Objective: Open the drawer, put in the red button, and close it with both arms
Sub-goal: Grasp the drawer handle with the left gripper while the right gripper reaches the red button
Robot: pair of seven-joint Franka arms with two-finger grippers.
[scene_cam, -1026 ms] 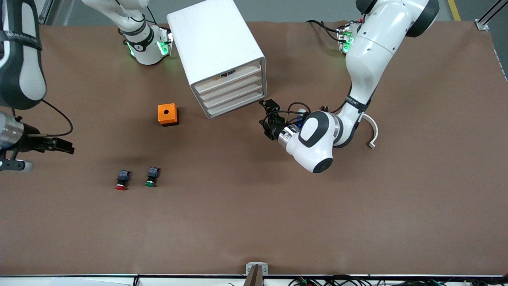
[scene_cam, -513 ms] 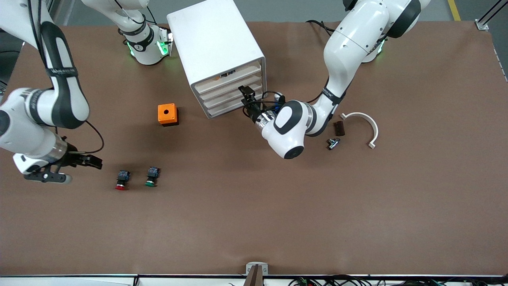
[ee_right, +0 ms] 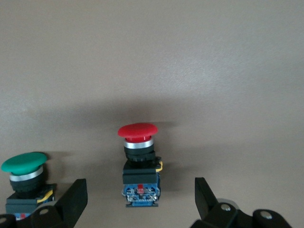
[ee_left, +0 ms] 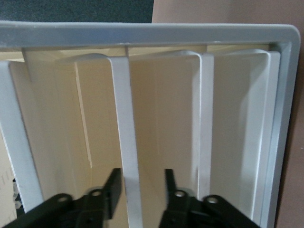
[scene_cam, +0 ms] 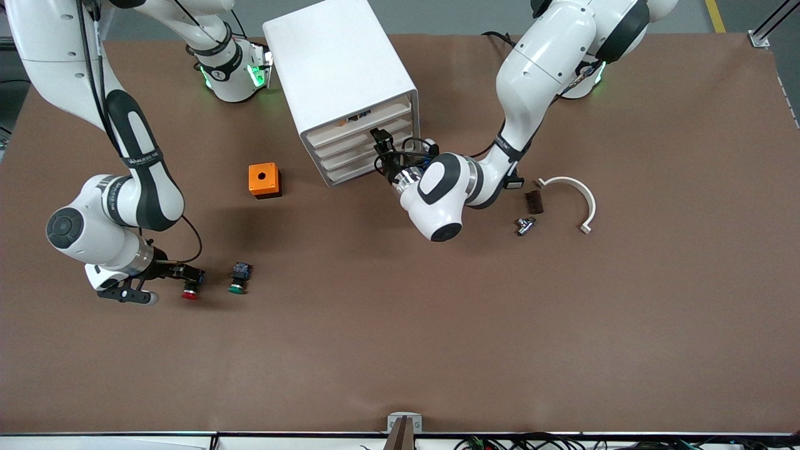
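front: right gripper (scene_cam: pixel 187 275) at red button (scene_cam: pixel 190 292), beside green button (scene_cam: pixel 237 287); left gripper (scene_cam: pixel 382 149) at cabinet (scene_cam: pixel 340 81) | left wrist: fingers (ee_left: pixel 112 190) spread, straddling drawer lip (ee_left: pixel 128 156) | right wrist: fingers (ee_right: pixel 76 199) spread, button (ee_right: pixel 139 161) between, untouched

Brown table (scene_cam: pixel 400 350) fills the view; grey floor (scene_cam: pixel 475 15) above.

Brown table (scene_cam: pixel 400 350) carried white drawer cabinet (scene_cam: pixel 340 81) near arm bases. Orange box (scene_cam: pixel 264 180) lay beside cabinet, toward right arm's end. Red button (scene_cam: pixel 190 290) and green button (scene_cam: pixel 237 281) lay side by side, nearer camera than orange box. White curved piece (scene_cam: pixel 588 194), small dark block (scene_cam: pixel 533 201), small metal part (scene_cam: pixel 524 225) lay toward left arm's end.
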